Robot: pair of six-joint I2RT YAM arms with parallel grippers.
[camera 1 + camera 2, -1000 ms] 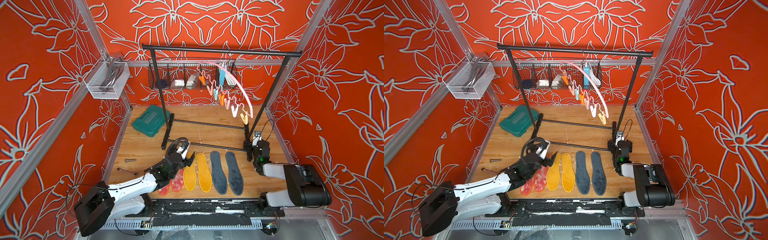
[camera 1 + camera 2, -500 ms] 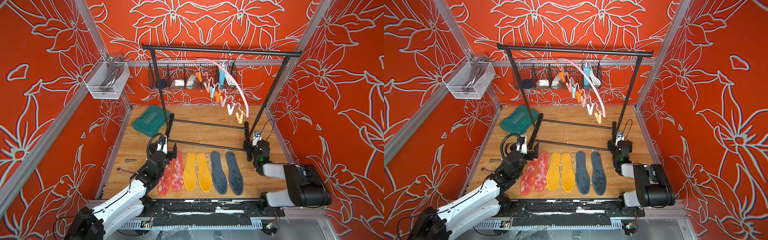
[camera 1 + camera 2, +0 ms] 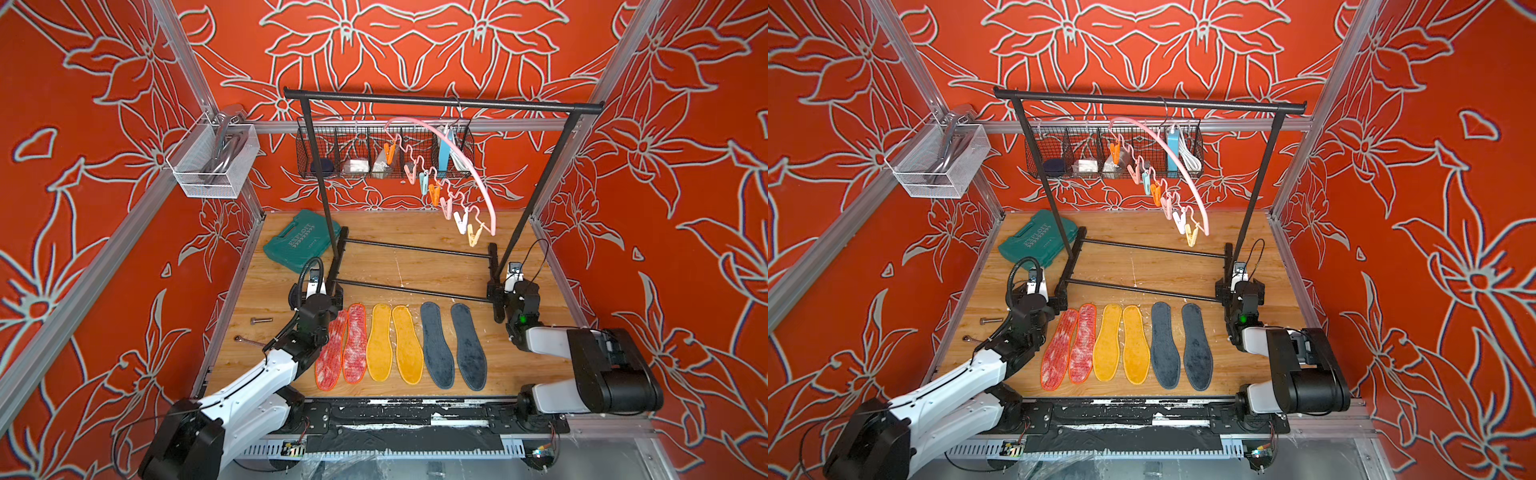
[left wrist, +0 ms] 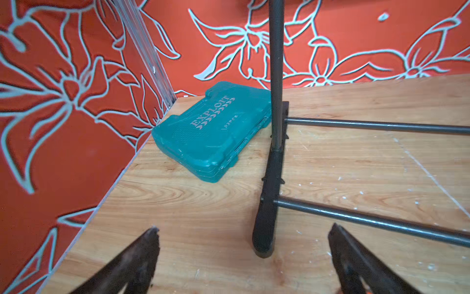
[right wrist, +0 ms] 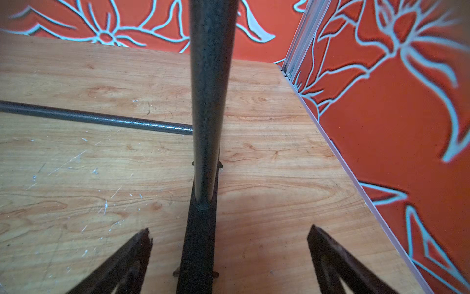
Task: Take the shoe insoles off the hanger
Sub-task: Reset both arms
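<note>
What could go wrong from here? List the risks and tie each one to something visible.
1. The right gripper has its fingers open on either side of the garment rack foot. A sideways pull might shove the rack and swing the empty hanger.
2. The left arm lies close beside the outer red-white insole. Retracting carelessly could drag it out of the row.
3. The left gripper, also open, points at the rack's other foot and might clip it.
</note>
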